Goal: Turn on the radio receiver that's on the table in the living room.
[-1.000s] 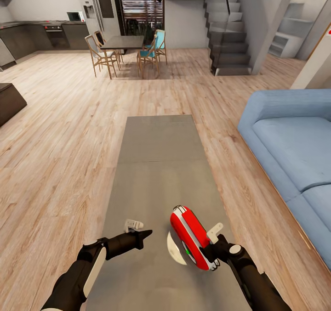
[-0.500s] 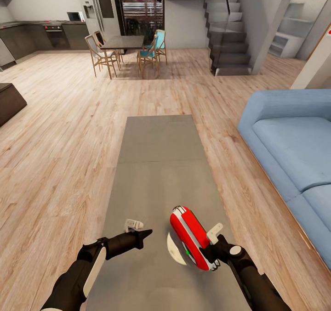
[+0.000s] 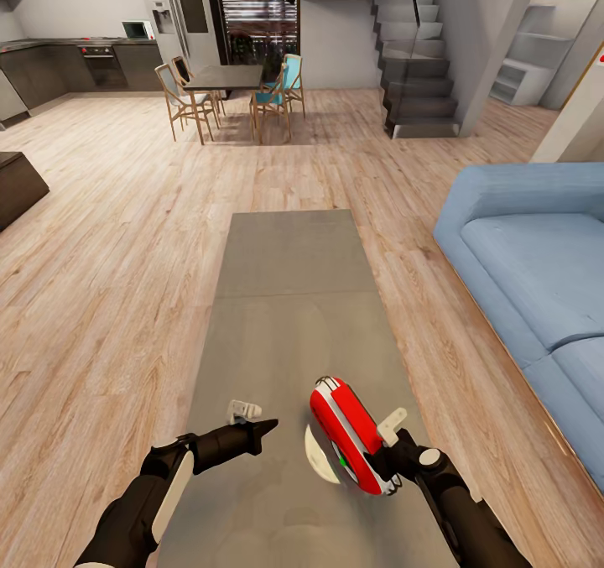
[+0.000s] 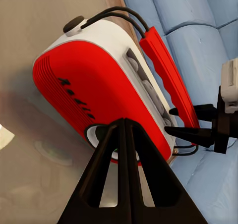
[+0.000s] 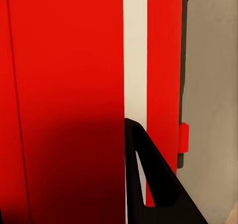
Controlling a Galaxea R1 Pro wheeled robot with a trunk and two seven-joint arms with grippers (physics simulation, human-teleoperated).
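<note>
- Across the last second almost nothing has changed in the head view: the arms, the radio and the bench sit in the same places, and only the dark doorway at the top of the frame shows slightly different detail.
- That stillness suggests a pause at the radio, with the switching-on either just attempted or about to be; a small green spot glows on the radio's face, but whether it means the set is on cannot be told.
- The small retro radio receiver (image 3: 348,444), glossy red front with a rounded white body, is held by the right hand in the lower centre of the frame, just above the near end of the long grey-taupe bench (image 3: 289,299), tipped so its red face looks up and left.
- The right hand (image 3: 387,459), black with a white fitting, is at the radio's right side, clamped on it. In the left wrist view its dark fingers (image 4: 191,133) close around the radio's red carrying handle (image 4: 166,73).
- The right arm rises from the lower right corner, bent toward the radio.
- The left hand (image 3: 267,427) points at the radio from the left, near but apart from it, its tips drawn together to a narrow point.
- The left arm reaches up from the lower left corner.
- A light blue sofa (image 3: 537,274) fills the right edge of the frame, on pale wood plank floor (image 3: 109,241).
</note>
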